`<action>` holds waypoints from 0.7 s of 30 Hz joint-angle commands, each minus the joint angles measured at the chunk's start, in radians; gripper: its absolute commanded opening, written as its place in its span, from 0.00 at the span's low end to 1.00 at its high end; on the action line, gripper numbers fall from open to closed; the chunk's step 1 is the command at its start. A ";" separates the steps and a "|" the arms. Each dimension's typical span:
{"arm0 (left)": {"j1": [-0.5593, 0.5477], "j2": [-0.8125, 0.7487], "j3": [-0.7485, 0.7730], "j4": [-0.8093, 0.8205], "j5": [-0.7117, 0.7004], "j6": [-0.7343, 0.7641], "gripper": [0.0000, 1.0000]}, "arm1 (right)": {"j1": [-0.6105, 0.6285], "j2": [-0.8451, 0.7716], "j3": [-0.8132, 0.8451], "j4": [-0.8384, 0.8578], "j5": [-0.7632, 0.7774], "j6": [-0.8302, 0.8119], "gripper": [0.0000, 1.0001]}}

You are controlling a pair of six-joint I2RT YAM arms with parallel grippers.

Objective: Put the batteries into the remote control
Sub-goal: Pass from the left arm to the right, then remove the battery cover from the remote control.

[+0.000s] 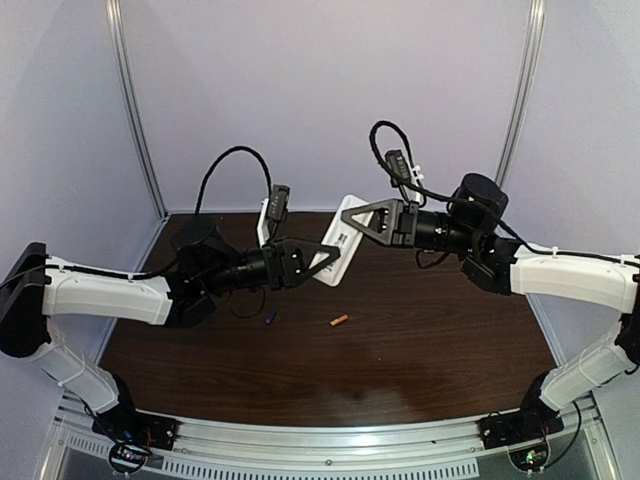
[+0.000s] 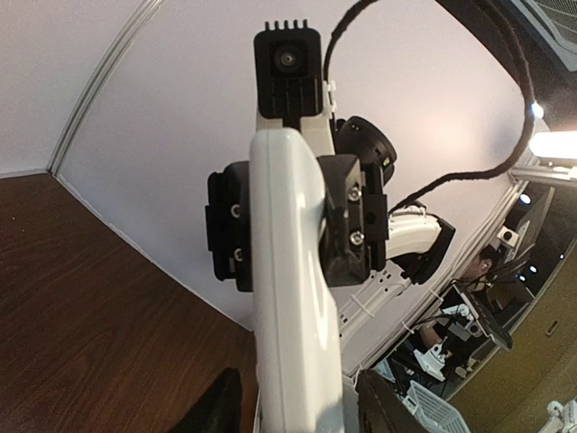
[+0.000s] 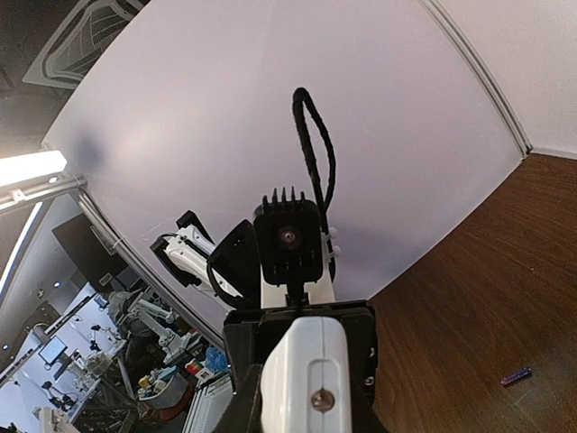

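Remote control (image 2: 290,298) clamped in right gripper, left gripper (image 1: 322,255) open around it; orange battery (image 1: 339,321) overhead only, purple battery (image 3: 516,376) right-wrist too.

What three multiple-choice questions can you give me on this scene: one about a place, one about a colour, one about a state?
1. Where are the purple battery and the orange battery?
A. loose on the table
B. inside the remote control
C. in the left gripper

2. What colour is the remote control's body?
A. black
B. white
C. purple

3. How is the remote control held?
A. it lies flat on the table
B. the left gripper alone holds it
C. the right gripper alone holds it, raised off the table

Answers:
1 A: the top view shows both lying apart on the dark wood, below the arms.
2 B: both wrist views show a plain white shell.
3 C: the left wrist view shows the other gripper clamped on the handset.
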 commanded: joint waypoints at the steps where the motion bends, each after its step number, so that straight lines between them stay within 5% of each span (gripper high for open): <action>1: -0.006 -0.083 0.016 -0.116 -0.009 0.148 0.64 | -0.007 -0.011 0.015 -0.025 -0.037 0.011 0.01; 4: -0.004 -0.172 0.066 -0.378 -0.070 0.332 0.81 | -0.013 -0.021 0.000 -0.078 -0.070 0.013 0.00; 9: -0.006 -0.294 0.116 -0.727 -0.158 0.666 0.90 | -0.017 -0.035 -0.032 -0.193 -0.099 0.033 0.00; 14: -0.040 -0.360 0.112 -0.912 -0.217 0.890 0.88 | -0.016 -0.015 -0.065 -0.233 -0.105 0.096 0.00; 21: -0.183 -0.313 0.165 -1.077 -0.387 1.204 0.71 | -0.015 0.054 -0.079 -0.281 -0.112 0.128 0.00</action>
